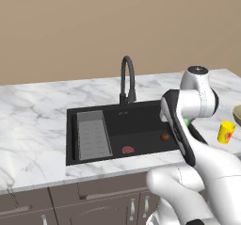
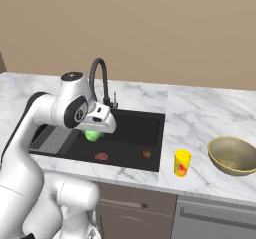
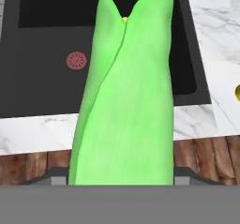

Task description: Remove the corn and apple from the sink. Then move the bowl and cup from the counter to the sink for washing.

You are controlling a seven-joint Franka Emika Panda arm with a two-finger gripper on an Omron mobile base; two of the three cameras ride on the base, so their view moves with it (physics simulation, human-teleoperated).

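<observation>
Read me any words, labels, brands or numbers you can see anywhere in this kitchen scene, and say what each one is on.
No readable text anywhere.
Small yellow cylindrical cup on the white marble counter: a red mark on its side, too blurred to read as letters.
Black recessed sink: a round reddish patterned disc on its floor, no lettering.

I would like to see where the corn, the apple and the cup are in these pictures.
corn (image 3: pixel 126 106): hand view, middle of the green husk.
apple (image 2: pixel 145 154): right base view, centre of the small ball on the sink floor.
cup (image 2: pixel 182 163): right base view, its yellow side wall.
</observation>
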